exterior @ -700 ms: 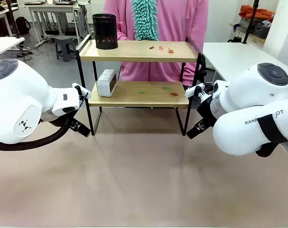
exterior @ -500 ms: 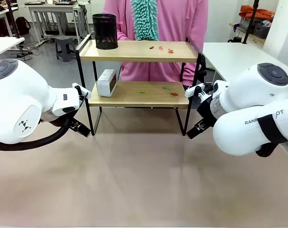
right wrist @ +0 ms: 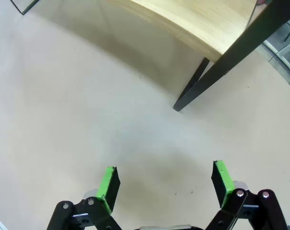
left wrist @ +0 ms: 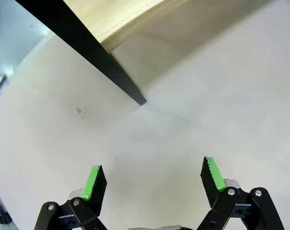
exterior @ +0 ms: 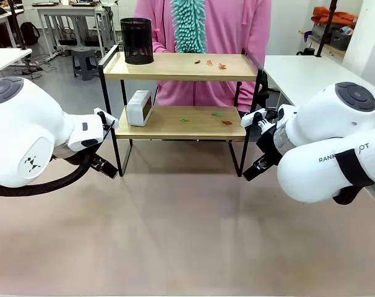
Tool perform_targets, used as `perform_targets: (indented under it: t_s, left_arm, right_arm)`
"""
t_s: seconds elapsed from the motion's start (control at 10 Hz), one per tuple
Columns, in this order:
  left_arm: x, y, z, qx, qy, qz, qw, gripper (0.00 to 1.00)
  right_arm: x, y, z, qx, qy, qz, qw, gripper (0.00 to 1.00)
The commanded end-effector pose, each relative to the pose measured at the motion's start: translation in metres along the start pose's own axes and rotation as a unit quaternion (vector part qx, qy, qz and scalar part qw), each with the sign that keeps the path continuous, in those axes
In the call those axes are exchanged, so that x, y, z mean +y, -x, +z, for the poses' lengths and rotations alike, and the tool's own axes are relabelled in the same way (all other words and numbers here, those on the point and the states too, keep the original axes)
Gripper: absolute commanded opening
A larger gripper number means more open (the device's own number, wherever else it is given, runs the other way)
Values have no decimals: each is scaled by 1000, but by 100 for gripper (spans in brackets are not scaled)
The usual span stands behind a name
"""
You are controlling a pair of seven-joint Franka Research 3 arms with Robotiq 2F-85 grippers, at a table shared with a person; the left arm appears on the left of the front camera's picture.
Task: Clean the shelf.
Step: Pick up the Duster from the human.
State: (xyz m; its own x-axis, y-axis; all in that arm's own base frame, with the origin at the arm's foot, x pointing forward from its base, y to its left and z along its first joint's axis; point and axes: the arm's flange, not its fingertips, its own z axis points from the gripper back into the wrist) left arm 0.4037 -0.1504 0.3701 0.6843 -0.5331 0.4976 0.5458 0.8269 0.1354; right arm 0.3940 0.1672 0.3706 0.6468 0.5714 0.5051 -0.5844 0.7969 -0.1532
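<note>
The shelf (exterior: 175,67) stands at the far side of the tan table, two wooden boards in a black frame. Small red and orange scraps (exterior: 221,65) lie on its top board, and green and red scraps (exterior: 216,114) on the lower one. My left gripper (exterior: 105,167) hangs low beside the shelf's front left leg (left wrist: 109,61). In the left wrist view the left gripper (left wrist: 153,181) is open over bare table. My right gripper (exterior: 252,171) sits near the front right leg (right wrist: 220,73). The right wrist view shows the right gripper (right wrist: 165,184) open and holding nothing.
A black mesh cup (exterior: 137,41) stands on the top board's left end, a small white box (exterior: 140,107) on the lower board. A person in a pink top stands behind the shelf holding a teal fluffy duster (exterior: 189,25). White tables (exterior: 305,71) flank the scene.
</note>
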Motion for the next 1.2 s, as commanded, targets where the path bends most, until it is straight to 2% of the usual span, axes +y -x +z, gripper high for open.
perform_targets:
  t_s: [0.0,0.4,0.5,0.6,0.7,0.8,0.9,1.0,1.1]
  left_arm:
    - [0,0,0,0,0,0,1000,100]
    - [0,0,0,0,0,0,1000,100]
    - [2,3,33,50,50,-11,997,100]
    - [9,8,71,58,84,25,994,100]
    - [22,19,111,38,85,74,993,100]
    - [38,34,149,-28,110,115,987,100]
    - [63,52,185,-107,138,174,969,100]
    - [88,73,202,-177,181,221,942,100]
    - [111,97,209,-252,222,277,900,100]
  right_arm:
    - [0,0,0,0,0,0,1000,100]
    - [0,0,0,0,0,0,1000,100]
    - [3,-8,41,7,-59,-31,998,100]
    - [2,-9,82,-24,-94,-100,990,100]
    - [-5,-2,123,-71,-147,-166,973,100]
    - [-20,15,162,-115,-220,-218,944,100]
    - [-46,42,192,-168,-250,-274,913,100]
    - [-76,71,210,-213,-282,-328,876,100]
    - [-106,105,220,-247,-308,-378,838,100]
